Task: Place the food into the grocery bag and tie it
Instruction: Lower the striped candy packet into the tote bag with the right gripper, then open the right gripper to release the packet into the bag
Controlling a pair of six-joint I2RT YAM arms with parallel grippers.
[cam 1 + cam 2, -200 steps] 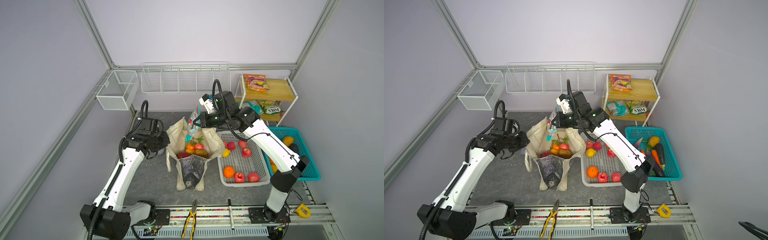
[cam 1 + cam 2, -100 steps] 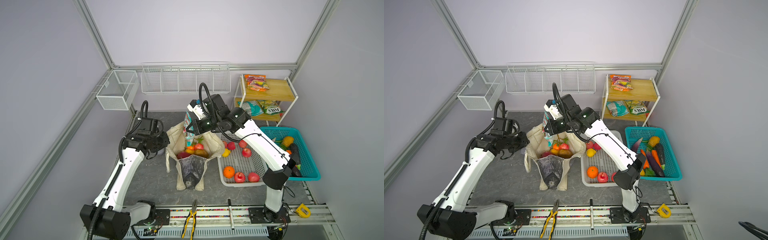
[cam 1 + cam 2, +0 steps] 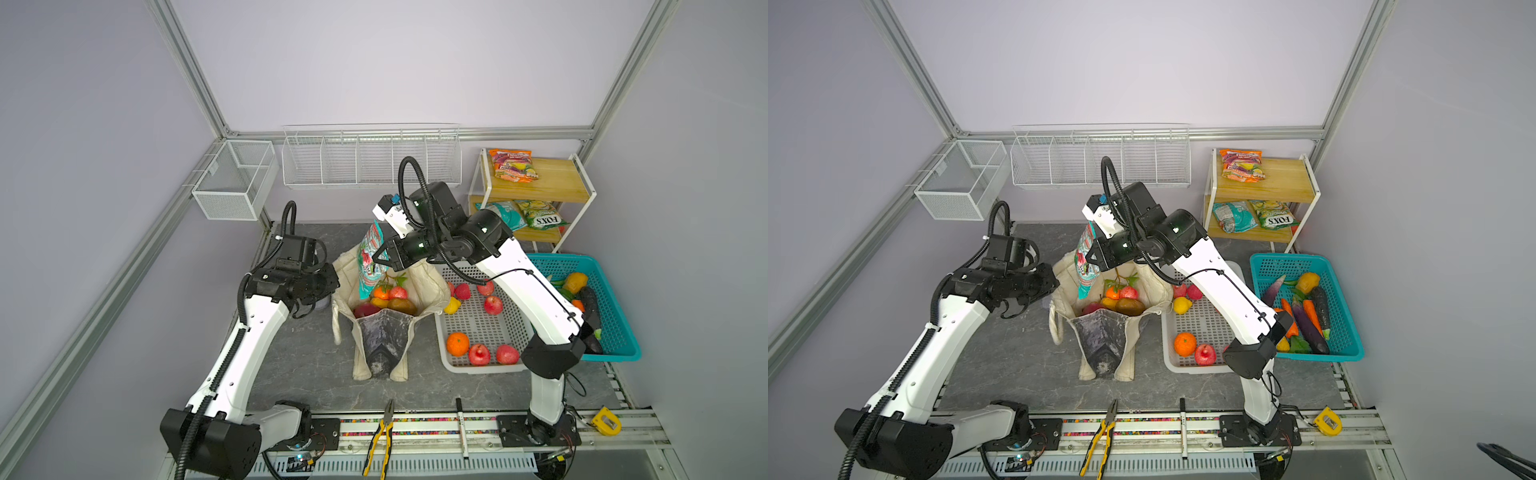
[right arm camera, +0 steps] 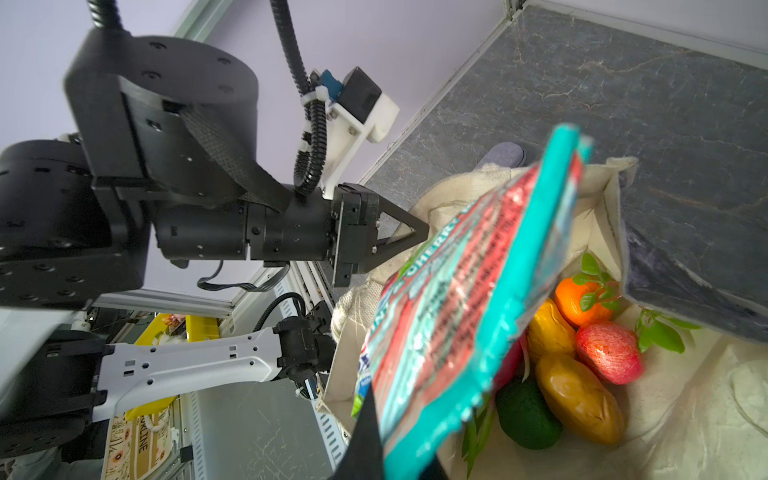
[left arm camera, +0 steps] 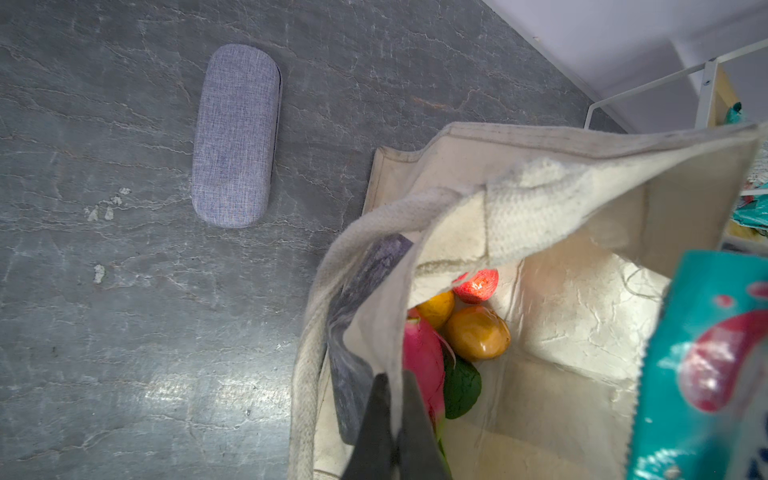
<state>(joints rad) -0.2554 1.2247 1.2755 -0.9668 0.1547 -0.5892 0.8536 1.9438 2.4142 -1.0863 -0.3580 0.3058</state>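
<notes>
Right pincer [image 3: 379,261] grips glossy teal-red packet [image 3: 367,277].

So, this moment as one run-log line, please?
left gripper: shut on rim of cream canvas tote bag | right gripper: shut on teal-and-red glossy snack packet, over bag mouth

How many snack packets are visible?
4: orange packet on the top shelf; teal packet and green packet on the lower shelf; held packet in the right gripper above the bag. Others may be hidden.

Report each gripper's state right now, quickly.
Left gripper: closed on the grocery bag rim.
Right gripper: closed, holding the teal snack packet over the bag.
</notes>
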